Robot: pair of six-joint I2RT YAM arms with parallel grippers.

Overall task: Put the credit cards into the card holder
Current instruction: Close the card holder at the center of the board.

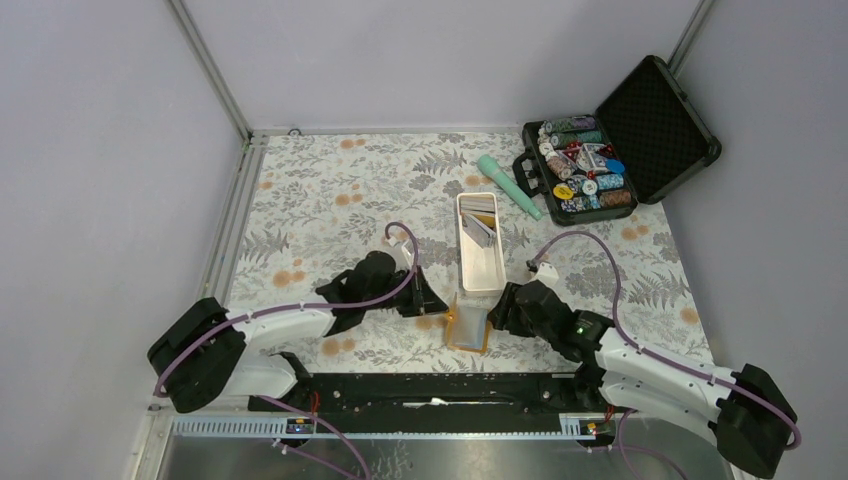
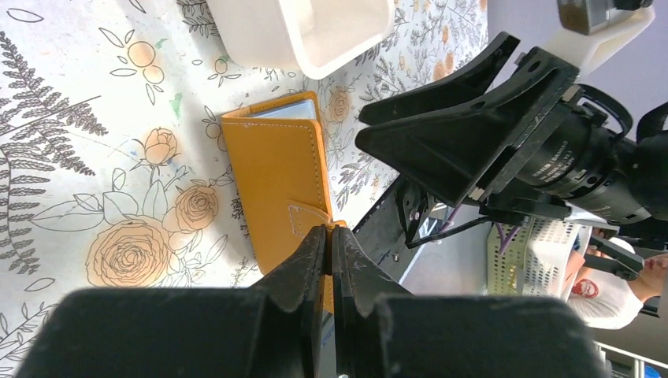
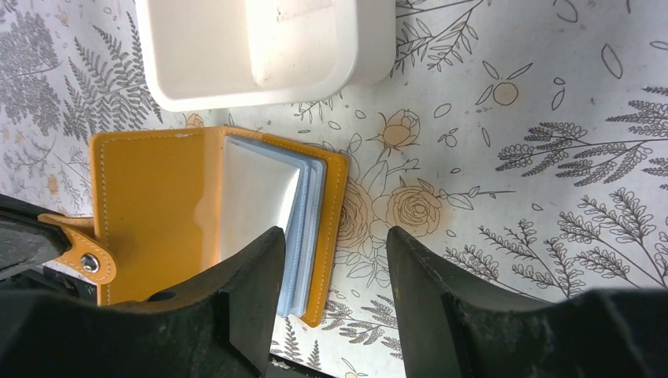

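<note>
Card holder: The card holder (image 3: 157,197) lies opened on the desk (image 3: 512,118), just beside the near end of the white tray (image 3: 374,39) and between the two arms. Its light blue pockets (image 3: 311,213) are exposed.
Left gripper: The left gripper (image 2: 328,232) is seen with its jaws pressed together on the snap tab (image 3: 83,256). The cover is held up and open by this clamp.
Right gripper: The right gripper (image 3: 335,264) is seen with its jaws parted and nothing held. One finger hangs over the pockets, the other over bare desk just beside the holder's edge.
Credit cards: The credit cards (image 1: 478,228) are seen in the top view, leaning in the far half of the white tray, apart from the holder.
Front pocket: A pale sheet is visible in it; whether it is a card cannot be told.
Step in hand: The holder is judged to be braced open for loading, with no card in transit.
Next move: The snap tab is to be let go by the left jaws, while the right jaws stay beside the holder.
Caution: The thin pockets are likely to buckle if the card is pushed in at an angle.
</note>
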